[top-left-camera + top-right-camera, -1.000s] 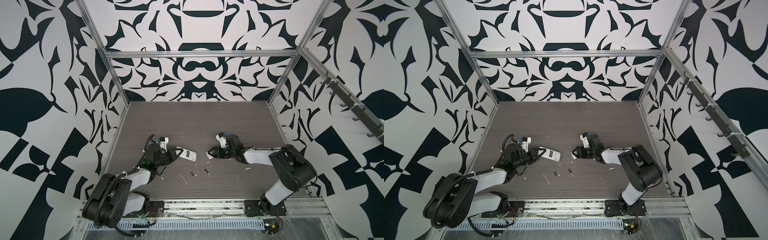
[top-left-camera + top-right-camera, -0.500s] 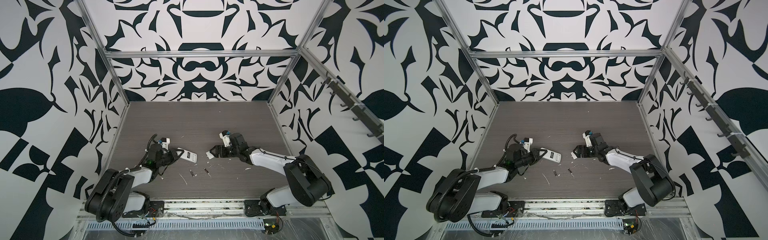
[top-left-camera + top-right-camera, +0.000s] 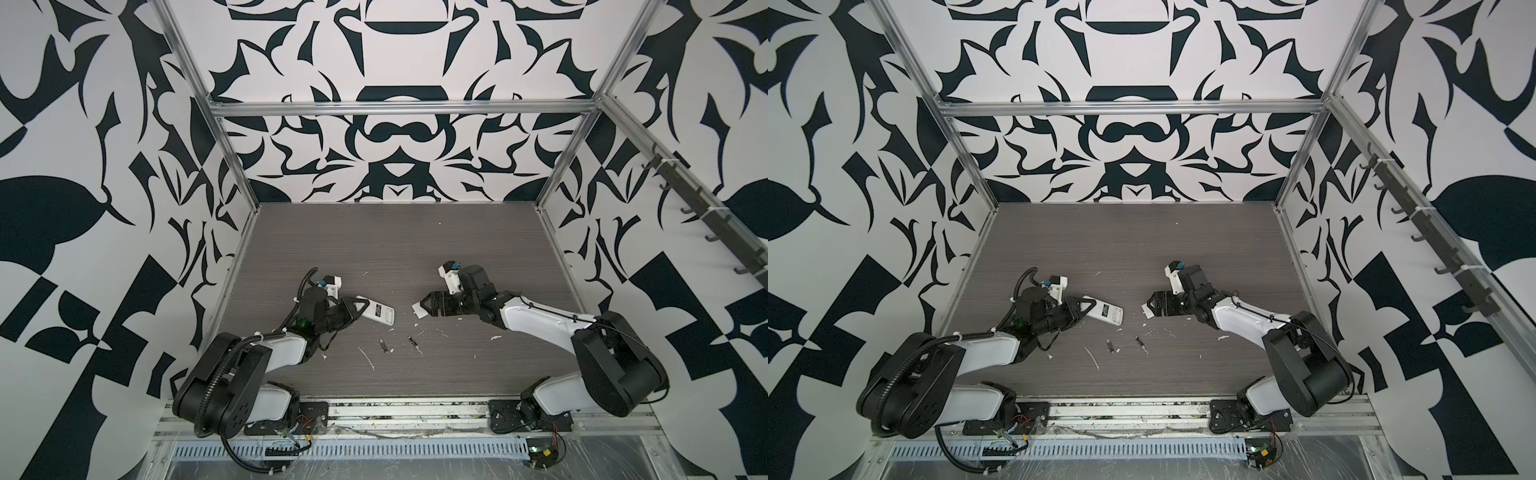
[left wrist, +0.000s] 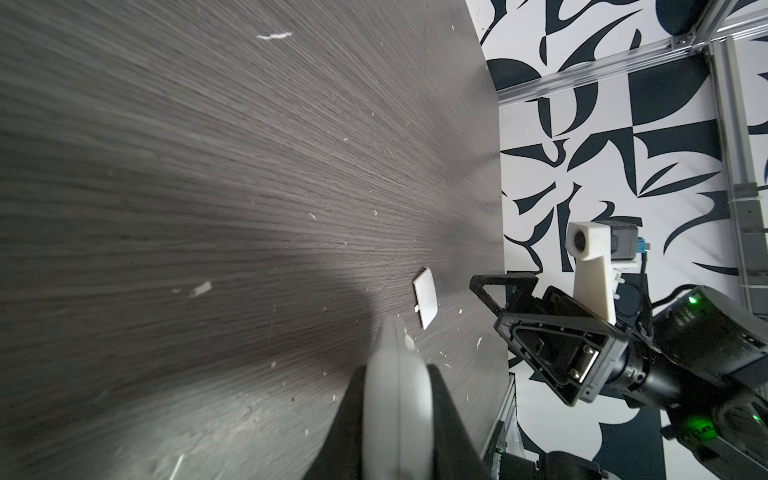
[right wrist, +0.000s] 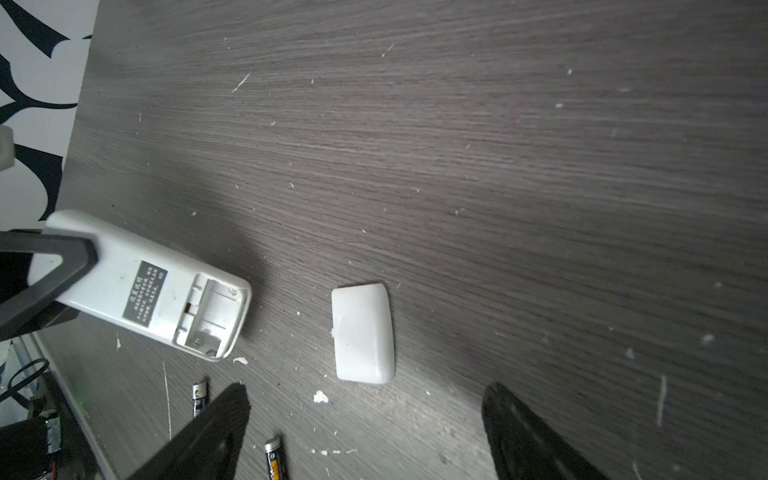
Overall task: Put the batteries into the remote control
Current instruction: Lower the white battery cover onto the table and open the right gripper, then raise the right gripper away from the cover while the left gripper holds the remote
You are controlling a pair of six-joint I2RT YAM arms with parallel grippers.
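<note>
My left gripper [image 3: 355, 309] [image 4: 395, 372] is shut on one end of the remote control [image 3: 377, 312] [image 3: 1105, 311] [image 5: 141, 286]. The remote's white back and black label face up. Its open, empty battery bay [image 5: 212, 316] points toward the right arm. Two batteries [image 3: 384, 345] [image 3: 412, 341] lie loose on the table in front of it, apart from each other; the right wrist view shows them too [image 5: 199, 395] [image 5: 276, 459]. My right gripper [image 3: 428, 307] [image 5: 365, 390] is open, low over the table, just short of a loose white cover plate [image 5: 363, 332] [image 3: 419, 311].
White flecks and scraps [image 3: 368, 357] litter the dark wood table [image 3: 395, 249]. Patterned walls with metal posts [image 3: 232, 166] enclose the table on three sides. Both arm bases [image 3: 523, 411] sit on the front rail.
My right gripper's jaws have spread wider, and that arm's elbow has swung out to the right and lower. The left gripper and the remote have hardly moved.
</note>
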